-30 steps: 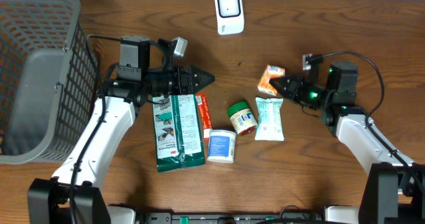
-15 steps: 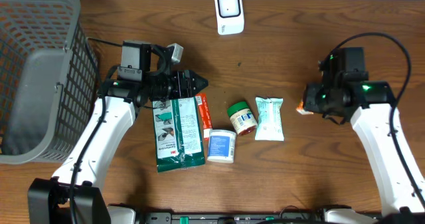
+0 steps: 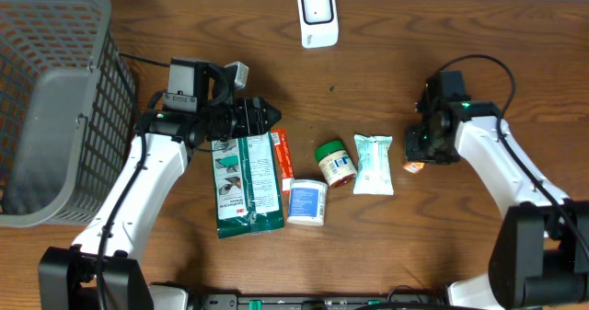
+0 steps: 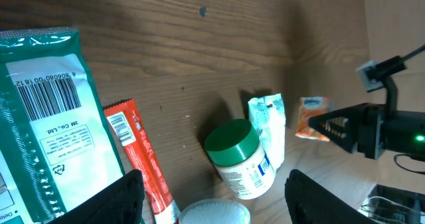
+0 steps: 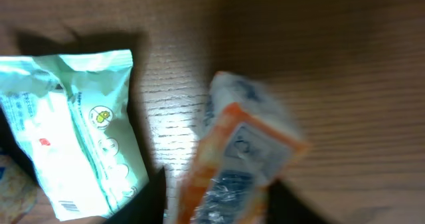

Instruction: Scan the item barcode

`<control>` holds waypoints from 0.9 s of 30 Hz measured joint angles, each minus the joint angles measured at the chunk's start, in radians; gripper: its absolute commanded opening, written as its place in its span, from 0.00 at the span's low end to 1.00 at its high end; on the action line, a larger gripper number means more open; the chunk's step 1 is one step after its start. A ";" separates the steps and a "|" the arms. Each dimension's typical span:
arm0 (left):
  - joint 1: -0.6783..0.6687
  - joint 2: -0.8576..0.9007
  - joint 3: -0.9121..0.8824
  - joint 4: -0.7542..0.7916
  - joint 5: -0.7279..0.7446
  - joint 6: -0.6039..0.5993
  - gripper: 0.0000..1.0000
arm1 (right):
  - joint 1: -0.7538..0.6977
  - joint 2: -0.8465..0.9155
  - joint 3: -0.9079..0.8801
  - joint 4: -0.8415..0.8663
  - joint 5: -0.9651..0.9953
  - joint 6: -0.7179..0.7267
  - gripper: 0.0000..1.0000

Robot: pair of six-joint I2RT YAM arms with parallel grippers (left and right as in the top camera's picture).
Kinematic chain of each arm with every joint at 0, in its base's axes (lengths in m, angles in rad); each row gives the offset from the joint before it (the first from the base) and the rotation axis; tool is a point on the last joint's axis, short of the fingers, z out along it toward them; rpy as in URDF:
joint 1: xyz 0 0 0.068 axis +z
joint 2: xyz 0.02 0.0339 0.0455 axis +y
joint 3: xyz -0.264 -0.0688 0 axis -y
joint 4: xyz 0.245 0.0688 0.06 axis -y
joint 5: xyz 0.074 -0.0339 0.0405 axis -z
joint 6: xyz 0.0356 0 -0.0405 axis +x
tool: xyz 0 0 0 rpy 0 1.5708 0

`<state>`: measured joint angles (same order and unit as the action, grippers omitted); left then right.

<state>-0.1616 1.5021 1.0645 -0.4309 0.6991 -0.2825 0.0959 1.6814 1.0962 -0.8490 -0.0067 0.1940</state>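
The orange packet point(image 5: 239, 159) sits between the right gripper point(image 3: 421, 155) jaws, held or freed I cannot tell; lay it flat beneath, barcode showing.

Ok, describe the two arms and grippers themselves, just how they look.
The left arm and right arm have white shells with black joint housings, and each trails a thin black cable. The left gripper and right gripper are black with tapered, ridged fingers. A green light glows on the right wrist.

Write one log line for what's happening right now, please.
left fingers: open, empty | right fingers: around orange packet, grip unclear | scanner: untouched
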 measured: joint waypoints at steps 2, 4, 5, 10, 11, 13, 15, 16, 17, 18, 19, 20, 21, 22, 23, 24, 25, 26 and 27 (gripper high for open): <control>0.000 0.000 0.000 0.000 0.000 0.001 0.68 | 0.004 0.014 0.000 0.002 -0.001 0.000 0.72; 0.000 0.000 0.000 0.000 -0.005 0.007 0.68 | 0.004 0.018 -0.001 0.002 0.000 -0.005 0.88; 0.000 0.000 0.000 -0.002 -0.011 0.011 0.68 | 0.004 0.018 -0.001 0.003 0.000 -0.010 0.95; 0.000 0.000 0.000 -0.016 -0.039 0.021 0.68 | 0.004 0.018 -0.001 0.003 -0.001 -0.017 0.99; 0.000 0.000 0.000 -0.016 -0.043 0.022 0.68 | 0.004 0.018 -0.001 0.002 -0.001 -0.017 0.99; 0.000 0.000 0.000 -0.016 -0.048 0.026 0.68 | 0.004 0.018 -0.001 0.003 -0.001 -0.017 0.99; 0.000 0.000 0.000 -0.016 -0.051 0.037 0.68 | 0.004 0.018 -0.001 0.002 -0.001 -0.017 0.99; 0.000 0.000 0.000 -0.016 -0.052 0.049 0.68 | 0.004 0.018 -0.001 0.002 -0.001 -0.017 0.98; 0.000 0.000 0.000 -0.016 -0.052 0.055 0.68 | 0.004 0.018 -0.001 0.002 0.000 -0.017 0.98; 0.000 0.000 0.000 -0.017 -0.052 0.066 0.68 | 0.004 0.018 -0.001 0.002 -0.001 -0.017 0.97; 0.000 0.000 0.000 -0.019 -0.053 0.076 0.68 | 0.004 0.018 -0.001 0.001 0.000 -0.018 0.96; 0.000 0.000 0.000 -0.021 -0.055 0.082 0.68 | 0.004 0.018 -0.001 0.001 0.000 -0.017 0.96; 0.000 0.000 0.000 -0.028 -0.063 0.089 0.68 | 0.004 0.018 -0.001 0.000 0.000 -0.017 0.95; 0.000 0.000 0.000 -0.034 -0.071 0.095 0.68 | 0.004 0.018 -0.001 -0.001 0.000 -0.017 0.95; 0.000 0.000 0.000 -0.045 -0.094 0.101 0.68 | 0.004 0.018 -0.001 -0.002 0.000 -0.016 0.93; 0.000 0.000 0.000 -0.058 -0.119 0.104 0.68 | 0.004 0.018 -0.002 -0.001 0.003 -0.017 0.93; 0.000 0.000 0.000 -0.072 -0.146 0.106 0.68 | 0.004 0.018 -0.005 0.002 0.009 -0.017 0.92; 0.000 0.000 0.000 -0.079 -0.164 0.107 0.68 | 0.004 0.018 -0.010 0.006 0.018 -0.016 0.90; 0.000 0.000 0.000 -0.086 -0.189 0.108 0.68 | 0.004 0.018 -0.020 0.018 0.030 -0.016 0.89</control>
<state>-0.1616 1.5021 1.0645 -0.5167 0.5102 -0.1749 0.0998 1.6997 1.0763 -0.8307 0.0231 0.1783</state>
